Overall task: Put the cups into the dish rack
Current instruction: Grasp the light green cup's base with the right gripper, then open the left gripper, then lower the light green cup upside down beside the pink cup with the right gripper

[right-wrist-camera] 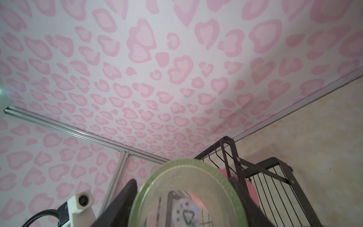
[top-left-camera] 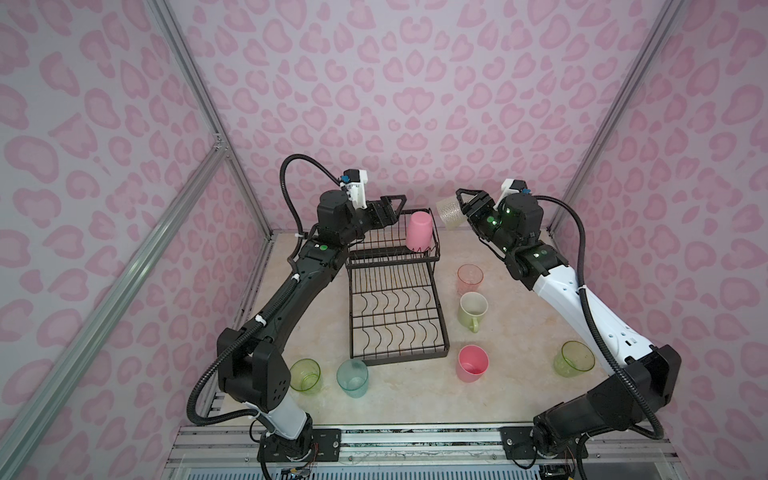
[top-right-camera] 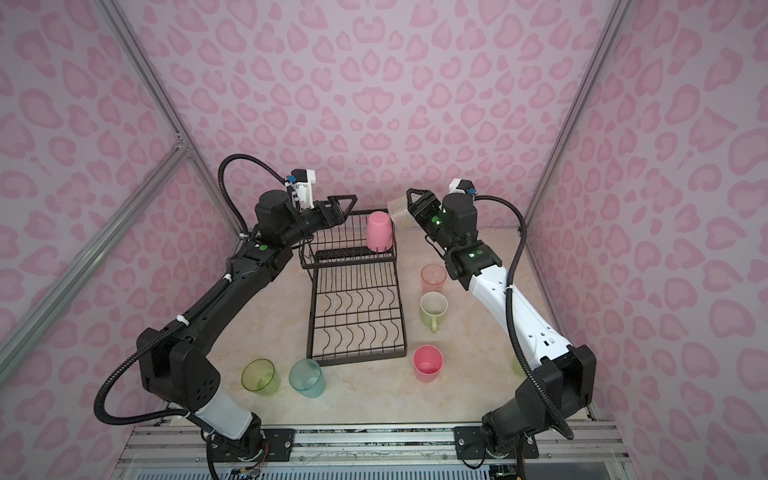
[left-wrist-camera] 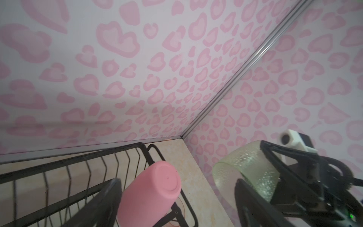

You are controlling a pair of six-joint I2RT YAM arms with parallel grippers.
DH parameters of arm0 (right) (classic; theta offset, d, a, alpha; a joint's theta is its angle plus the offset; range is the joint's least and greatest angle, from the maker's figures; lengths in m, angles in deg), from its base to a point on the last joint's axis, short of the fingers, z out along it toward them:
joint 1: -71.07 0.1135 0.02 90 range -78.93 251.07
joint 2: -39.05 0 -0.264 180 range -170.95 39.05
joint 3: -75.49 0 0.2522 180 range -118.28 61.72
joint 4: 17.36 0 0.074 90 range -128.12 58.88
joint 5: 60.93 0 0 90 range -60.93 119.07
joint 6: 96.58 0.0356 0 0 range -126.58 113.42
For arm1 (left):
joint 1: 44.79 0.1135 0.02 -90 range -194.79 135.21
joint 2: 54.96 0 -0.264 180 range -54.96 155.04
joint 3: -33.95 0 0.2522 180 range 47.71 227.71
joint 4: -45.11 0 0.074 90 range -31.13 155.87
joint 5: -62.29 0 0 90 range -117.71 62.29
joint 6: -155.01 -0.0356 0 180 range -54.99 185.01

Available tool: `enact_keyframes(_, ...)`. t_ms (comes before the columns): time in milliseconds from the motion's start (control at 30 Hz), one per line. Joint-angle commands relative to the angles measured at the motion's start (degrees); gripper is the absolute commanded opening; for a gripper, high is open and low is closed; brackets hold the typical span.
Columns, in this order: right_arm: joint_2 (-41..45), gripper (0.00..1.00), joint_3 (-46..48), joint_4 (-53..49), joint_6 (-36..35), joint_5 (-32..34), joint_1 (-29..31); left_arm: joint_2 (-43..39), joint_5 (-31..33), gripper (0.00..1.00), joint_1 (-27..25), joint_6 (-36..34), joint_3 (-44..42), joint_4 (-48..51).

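right pincer (top-left-camera: 460, 210) clamped on frosted cup (top-left-camera: 446, 212), sideways in air beside dish rack (top-left-camera: 395, 258) basket; I'd tip it mouth-down next to inverted pink cup (top-left-camera: 419, 230), left pincer (top-left-camera: 395, 212) jaws apart, empty.

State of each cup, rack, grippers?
racked pink cup: upside down, upper basket
frosted cup: sideways, held aloft
right gripper: shut on frosted cup
left gripper: open, empty
dish rack: lower tray bare
pink-orange cup: upright, table
green mug: upright, table
loose pink cup: upright, table
teal cup: upright, table
yellow-green cups: both upright, table
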Motion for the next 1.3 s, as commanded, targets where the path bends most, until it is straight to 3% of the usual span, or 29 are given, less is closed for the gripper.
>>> enact_keyframes(0, -1.1, 0.57, -2.4, -1.0, -11.1, 6.9, 3.2, -3.1, 2.8, 0.92, 1.8, -0.5, -2.0, 3.2)
enact_keyframes(233, -6.7, 0.59, -9.9, -3.2, -32.6, 24.8, 17.4, -6.9, 7.5, 0.93, 7.9, 0.2, -4.9, 11.5)
enact_keyframes(500, -19.8, 0.60, -23.6, -7.4, -48.2, 37.7, 27.6, -11.6, 9.6, 0.94, 15.2, 1.1, -9.7, 18.4)
enact_keyframes(867, -31.1, 0.61, -34.4, -12.9, -49.0, 39.5, 27.8, -16.5, 9.0, 0.94, 17.3, 3.8, -17.8, 17.1)
enact_keyframes(1267, -36.2, 0.60, -36.1, -12.9, -44.7, 36.2, 23.9, -17.8, 6.7, 0.94, 17.3, 4.2, -20.6, 14.3)
